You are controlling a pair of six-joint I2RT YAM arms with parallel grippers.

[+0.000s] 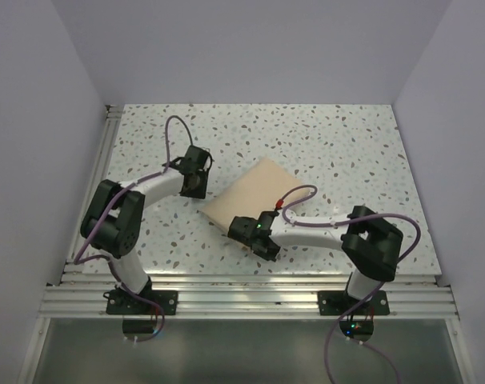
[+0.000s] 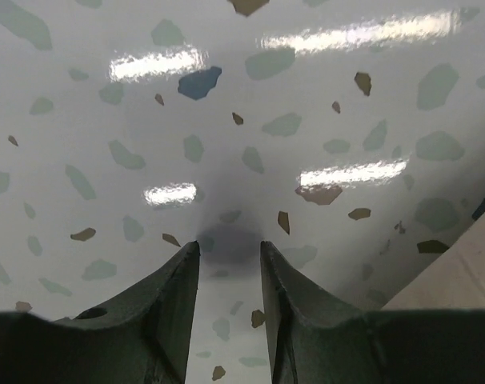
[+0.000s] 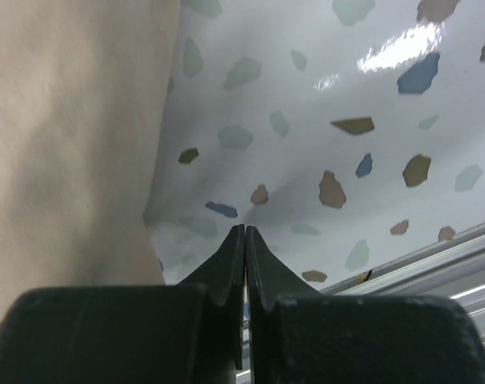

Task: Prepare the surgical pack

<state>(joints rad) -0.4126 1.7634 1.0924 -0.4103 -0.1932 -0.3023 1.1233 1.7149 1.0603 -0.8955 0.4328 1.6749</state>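
wrapping judged complete: tan bundle [image 1: 254,200] lay folded, left gripper [image 2: 230,248] part-open and empty, right gripper [image 3: 245,230] shut beside its edge; next move required withdrawing without snagging it.

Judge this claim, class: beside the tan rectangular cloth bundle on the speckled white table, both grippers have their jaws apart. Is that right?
Not quite: only the left gripper is open. The right wrist view shows the right gripper shut.

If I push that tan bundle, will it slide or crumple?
It would probably slide: the tan bundle lies flat on a glossy speckled table. Its cloth surface looks soft, so the wrap may dent or bunch first.
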